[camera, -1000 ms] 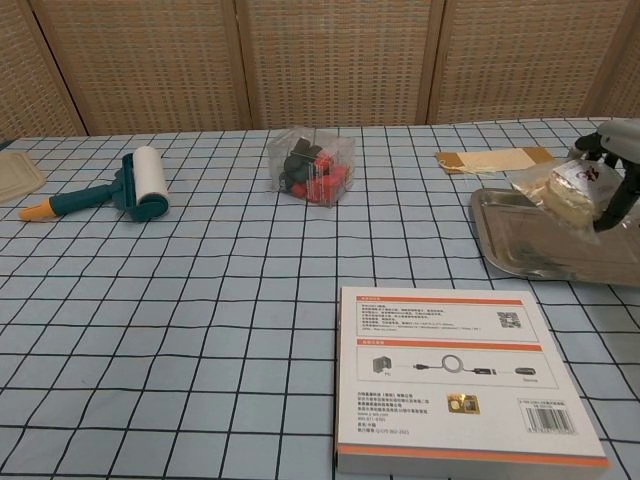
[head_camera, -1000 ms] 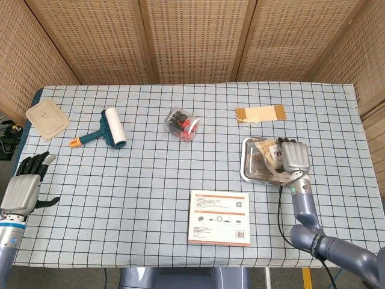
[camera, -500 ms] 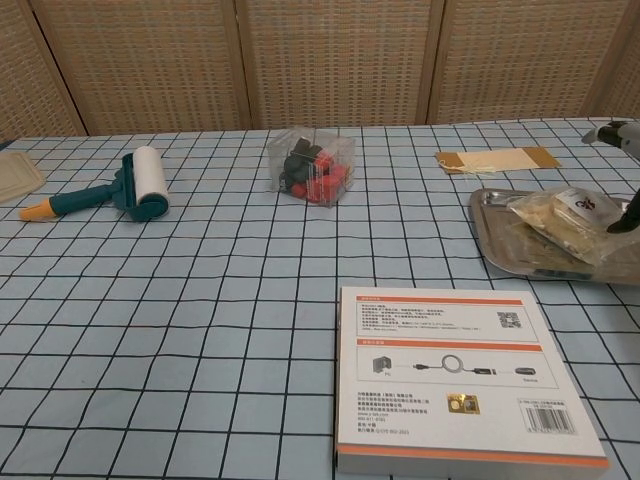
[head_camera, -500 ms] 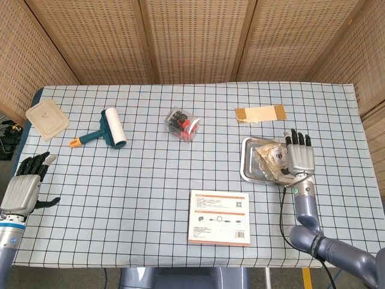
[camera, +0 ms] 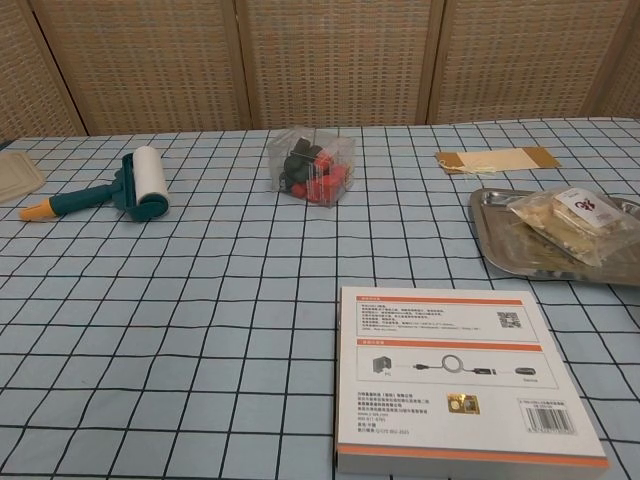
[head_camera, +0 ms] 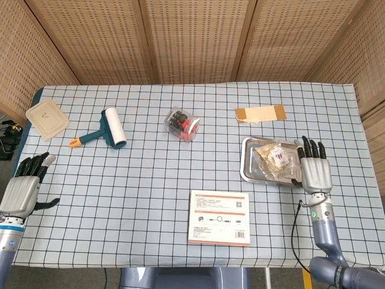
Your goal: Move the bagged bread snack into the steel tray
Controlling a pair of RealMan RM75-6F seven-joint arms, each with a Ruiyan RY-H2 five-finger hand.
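Note:
The bagged bread snack (head_camera: 272, 159) (camera: 573, 222), a clear bag with a white and red label, lies inside the steel tray (head_camera: 249, 168) (camera: 500, 240) at the table's right. My right hand (head_camera: 315, 168) hovers just right of the tray, fingers spread and holding nothing; the chest view does not show it. My left hand (head_camera: 25, 186) hovers at the table's left edge, far from the tray, fingers loosely bent and empty.
A white boxed cable pack (head_camera: 219, 217) (camera: 460, 375) lies in front of the tray. A clear box of red and black parts (head_camera: 182, 124) (camera: 312, 166), a lint roller (head_camera: 107, 129) (camera: 125, 187), a brown envelope (head_camera: 260, 113) and a beige lid (head_camera: 46, 118) sit further back.
My right hand let go of the snack bag, which now lies flat in the tray. The hand then drew back to the right, off the tray, with its fingers spread.

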